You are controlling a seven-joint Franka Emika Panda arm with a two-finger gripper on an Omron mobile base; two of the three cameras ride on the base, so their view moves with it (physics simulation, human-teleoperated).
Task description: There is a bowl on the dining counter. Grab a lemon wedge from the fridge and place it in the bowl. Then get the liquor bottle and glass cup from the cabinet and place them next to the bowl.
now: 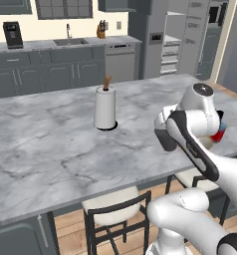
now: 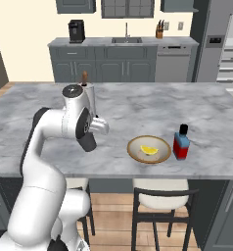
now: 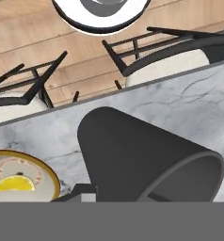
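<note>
Over the dining counter (image 2: pixel 138 110) my gripper (image 2: pixel 92 134) is shut on the glass cup (image 2: pixel 88 141), a dark grey tumbler held tilted above the marble near the front edge. The hand view has the cup (image 3: pixel 142 160) close up, lying on its side. To its right stands the tan bowl (image 2: pixel 134 145) with the yellow lemon wedge (image 2: pixel 149 149) inside. The blue and red liquor bottle (image 2: pixel 181 143) stands upright just right of the bowl. From the left base view the cup (image 1: pixel 166 140) hangs under my wrist, and the bottle (image 1: pixel 219 133) peeks out behind the arm.
A white paper-towel roll (image 1: pixel 105 107) stands mid-counter, behind the arm. Chairs (image 2: pixel 162 198) are tucked under the counter's near edge. The fridge (image 1: pixel 158 40) at the back right has a door open on its shelves. A sink worktop (image 1: pixel 65 44) runs along the far wall.
</note>
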